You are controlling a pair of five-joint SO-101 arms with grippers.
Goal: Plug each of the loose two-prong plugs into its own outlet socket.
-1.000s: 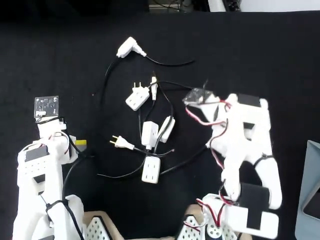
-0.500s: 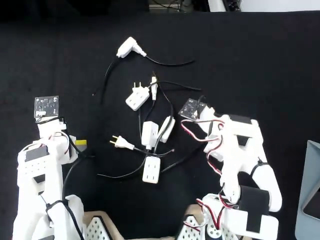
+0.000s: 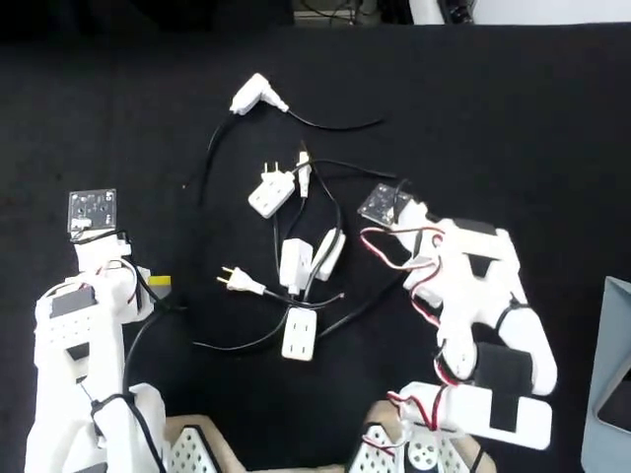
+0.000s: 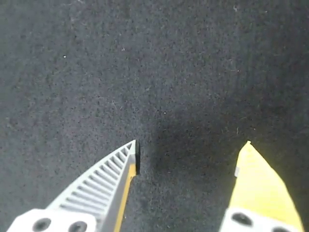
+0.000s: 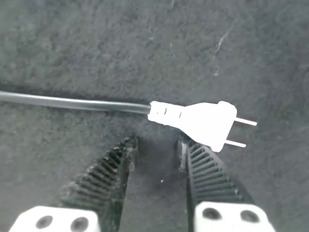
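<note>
The right gripper (image 5: 157, 142) has its fingers apart, with nothing between them. A white two-prong plug (image 5: 193, 121) lies flat on the cloth just past the fingertips. Its black cord (image 5: 72, 102) runs off to one side.

The plug looks small, light and hard, and its smooth sides may slip. The best place to hold it is likely the wide white body, not the thin metal prongs (image 5: 246, 123) (they could bend). The cord is floppy and may tug at the plug.

The left gripper (image 4: 191, 145) is spread wide too, over bare cloth.

The table (image 3: 513, 118) wears a soft black cloth. Another loose plug (image 3: 241, 283) and a white socket block (image 3: 298, 335) lie among tangled cords in the middle, so room there looks tight. A grey bin (image 3: 613, 384) stands at the edge.
</note>
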